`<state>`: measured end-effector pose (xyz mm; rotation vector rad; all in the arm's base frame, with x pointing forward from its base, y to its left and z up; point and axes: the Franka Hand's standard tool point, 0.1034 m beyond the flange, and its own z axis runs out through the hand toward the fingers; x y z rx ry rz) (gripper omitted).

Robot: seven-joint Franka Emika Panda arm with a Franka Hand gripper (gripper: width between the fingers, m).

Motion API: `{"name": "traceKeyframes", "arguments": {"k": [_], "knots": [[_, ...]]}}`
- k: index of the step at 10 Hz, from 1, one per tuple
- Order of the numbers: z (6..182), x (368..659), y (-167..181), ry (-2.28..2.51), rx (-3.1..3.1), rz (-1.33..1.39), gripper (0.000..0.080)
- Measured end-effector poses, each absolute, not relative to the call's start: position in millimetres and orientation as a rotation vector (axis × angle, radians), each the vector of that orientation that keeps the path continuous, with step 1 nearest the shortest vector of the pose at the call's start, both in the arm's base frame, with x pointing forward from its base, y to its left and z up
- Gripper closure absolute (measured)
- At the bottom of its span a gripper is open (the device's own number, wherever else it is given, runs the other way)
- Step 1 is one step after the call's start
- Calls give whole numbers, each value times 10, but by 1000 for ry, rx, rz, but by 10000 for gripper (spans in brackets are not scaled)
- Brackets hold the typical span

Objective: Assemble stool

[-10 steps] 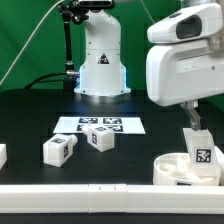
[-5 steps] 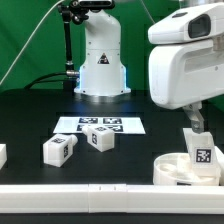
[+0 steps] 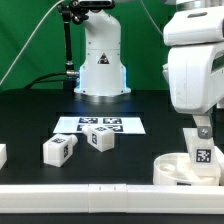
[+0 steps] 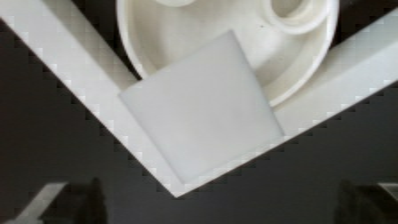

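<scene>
The arm's pincer [image 4: 217, 203] hung with its dark fingers [image 4: 50, 203] wide apart, gripping nothing, above the stool's round seat [image 3: 171, 169] at the exterior view's right, near the front edge of the black table [image 3: 30, 120]. Only the wrist view looked straight down. It showed the seat as a smooth white plastic disc with a moulded hollow, a flat pale square face over it, and two white bars [image 4: 71, 60] meeting in a sharp corner around them. The exterior view showed the chunky upright leg [image 3: 201, 152] standing on the seat, its black-and-white tag facing out. It also showed two blocky loose legs [image 3: 60, 150] lying near the marker board [image 3: 100, 124], and the arm's glossy white base [image 3: 100, 62] behind.
</scene>
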<state>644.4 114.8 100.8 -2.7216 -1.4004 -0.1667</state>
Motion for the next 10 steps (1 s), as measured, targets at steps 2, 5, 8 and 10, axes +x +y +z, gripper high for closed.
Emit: {"name": "traceKeyframes", "arguments": {"k": [2,5,8,10], "knots": [[997,6448,1097,-1651,-2609,-162,150],[946,6429,1030,-1991,-2413,-158,150],[916,6426,981,-2146,-2309,-139,150],[872,6408,984,-2111,-2334,-130,150]]}}
